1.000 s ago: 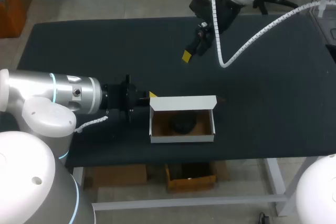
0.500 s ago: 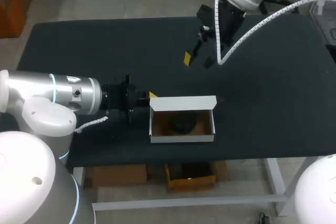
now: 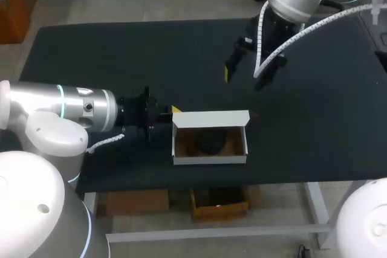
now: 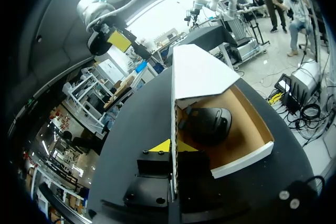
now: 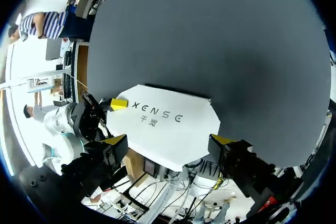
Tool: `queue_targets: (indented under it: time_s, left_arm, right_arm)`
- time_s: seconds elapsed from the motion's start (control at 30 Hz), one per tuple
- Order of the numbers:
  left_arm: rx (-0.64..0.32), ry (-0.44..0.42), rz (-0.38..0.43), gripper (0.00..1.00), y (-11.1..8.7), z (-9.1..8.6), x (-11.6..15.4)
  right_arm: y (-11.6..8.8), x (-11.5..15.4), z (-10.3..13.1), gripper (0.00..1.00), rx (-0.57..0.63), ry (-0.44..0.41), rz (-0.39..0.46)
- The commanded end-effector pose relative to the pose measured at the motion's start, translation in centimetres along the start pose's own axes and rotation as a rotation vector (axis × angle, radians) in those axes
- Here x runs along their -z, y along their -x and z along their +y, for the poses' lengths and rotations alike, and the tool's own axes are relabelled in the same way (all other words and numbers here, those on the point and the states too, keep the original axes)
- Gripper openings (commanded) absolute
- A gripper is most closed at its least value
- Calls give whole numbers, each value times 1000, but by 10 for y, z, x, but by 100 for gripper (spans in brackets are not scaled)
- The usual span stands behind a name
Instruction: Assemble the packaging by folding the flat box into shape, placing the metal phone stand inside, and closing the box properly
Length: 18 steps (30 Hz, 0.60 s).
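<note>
The stand [image 3: 211, 143] lay inside the box [image 3: 210, 159] on the desk [image 3: 91, 58], lid [image 3: 211, 117] upright; closing was judged the step in hand; the left tool [image 4: 174, 147] was clamped on the lid's left edge; the right tool [image 3: 247, 75], fingers apart, hung beyond the box, to be lowered behind the lid.

Left tool [image 4: 173, 146] low, clamped on lid edge, right tool [image 3: 245, 77] raised, spread wide open

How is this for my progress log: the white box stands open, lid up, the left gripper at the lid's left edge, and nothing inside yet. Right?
Not empty: the left wrist view shows the black phone stand lying inside the box. It does stand open, lid up, left gripper at the lid's left edge.
</note>
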<state>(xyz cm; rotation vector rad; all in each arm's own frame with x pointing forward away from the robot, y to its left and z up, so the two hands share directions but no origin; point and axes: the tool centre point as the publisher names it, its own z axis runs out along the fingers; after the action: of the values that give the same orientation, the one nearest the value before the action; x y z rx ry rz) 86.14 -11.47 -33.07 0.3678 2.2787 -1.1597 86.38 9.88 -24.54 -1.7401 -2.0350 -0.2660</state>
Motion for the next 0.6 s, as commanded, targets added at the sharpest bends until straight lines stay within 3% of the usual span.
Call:
queue_targets:
  time_s: [0.03, 0.1, 0.4, 0.6]
  left_arm:
    - [-1, -2, -5, 0, -3, 2, -2]
    - [-1, -2, -5, 0, -3, 2, -2]
    - [-174, 72, -94, 0, -20, 0, -2]
    - [-221, 82, -117, 0, -26, -1, -1]
  right_arm:
    - [-4, -1, -7, 100, 0, 37, -24]
    - [-4, -1, -7, 100, 0, 37, -24]
    - [-4, -1, -7, 100, 0, 37, -24]
    - [-4, -1, -7, 100, 0, 37, -24]
